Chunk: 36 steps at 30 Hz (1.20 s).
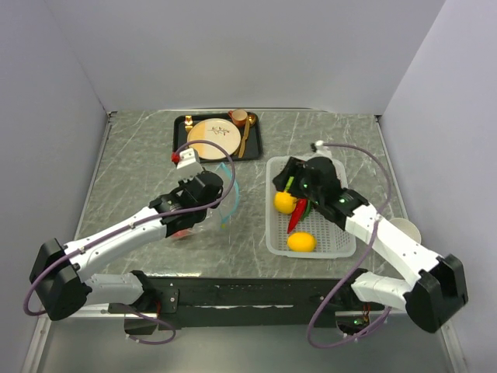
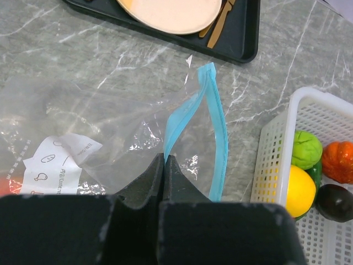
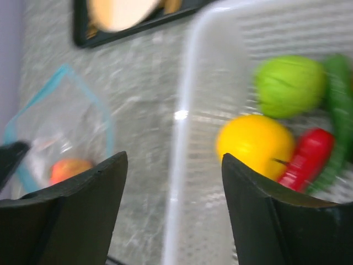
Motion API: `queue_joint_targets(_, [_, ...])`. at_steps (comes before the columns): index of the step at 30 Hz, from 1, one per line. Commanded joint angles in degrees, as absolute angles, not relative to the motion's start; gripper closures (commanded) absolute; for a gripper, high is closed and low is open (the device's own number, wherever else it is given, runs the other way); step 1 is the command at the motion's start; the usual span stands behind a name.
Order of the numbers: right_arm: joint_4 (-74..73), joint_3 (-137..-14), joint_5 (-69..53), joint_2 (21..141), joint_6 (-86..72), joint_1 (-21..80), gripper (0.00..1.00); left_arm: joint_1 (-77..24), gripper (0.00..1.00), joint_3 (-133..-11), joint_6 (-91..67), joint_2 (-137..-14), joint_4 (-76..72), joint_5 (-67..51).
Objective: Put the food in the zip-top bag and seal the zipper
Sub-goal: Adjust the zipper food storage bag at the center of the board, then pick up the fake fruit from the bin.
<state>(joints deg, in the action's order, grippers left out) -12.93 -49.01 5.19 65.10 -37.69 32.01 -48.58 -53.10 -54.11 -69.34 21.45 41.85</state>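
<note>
Two claws reach out from the near edge of a grey marbled table. On the left, the left claw is pressed together on one lip of the zip-top bag. It pinches the clear plastic right at the zipper, a light blue strip, so the bag's mouth gapes in a loop facing the basket. The bag lies floppy on the table, left of centre, with a white label showing through. One orange-red fruit, probably the peach, sits inside it.

On the right, the right claw hangs over the left side of a white mesh basket, jaws wide apart and holding nothing. The basket holds most of the food: a yellow lemon, a red chili, a green lime and a green chili at the picture's edge. The overhead view shows a second lemon nearest the arms. The left wrist view also shows an orange piece and a dark piece there, too cropped to name.

At the far edge sits a black tray with a round cream plate and utensils, no part of the task.

By this view the task looks early: one item is bagged, the rest wait in the basket, and the zipper is open and unsealed.
</note>
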Motion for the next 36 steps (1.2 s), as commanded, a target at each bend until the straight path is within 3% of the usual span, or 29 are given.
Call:
queue_joint_targets(1, [-19.8,-46.1,16.4,61.6,-43.0,28.8,0.2,-48.8,0.99,-52.0,-53.1,-67.2,18.0,40.8])
queue_joint_targets(5, [-15.3,-44.3,11.6,61.3,-36.1,28.4,0.0,-48.7,0.99,-50.4,-51.9,-65.4,15.3,39.4])
queue_joint_targets(10, [-22.4,-48.6,11.8,69.2,-35.8,27.2,0.0,-48.7,0.99,-48.5,-51.1,-63.4,12.9,38.0])
queue_joint_targets(15, [-16.4,-46.0,7.8,69.5,-36.1,26.8,0.0,-48.6,0.99,-49.1,-50.4,-63.6,13.2,37.5])
queue_joint_targets(30, [-17.2,-51.8,5.4,81.1,-35.6,26.5,0.0,-47.9,0.99,-49.9,-49.0,-64.9,11.7,35.0])
queue_joint_targets(36, [-16.9,-52.1,3.9,82.8,-35.6,26.4,0.08,-47.6,0.99,-51.5,-48.6,-66.0,13.1,35.2])
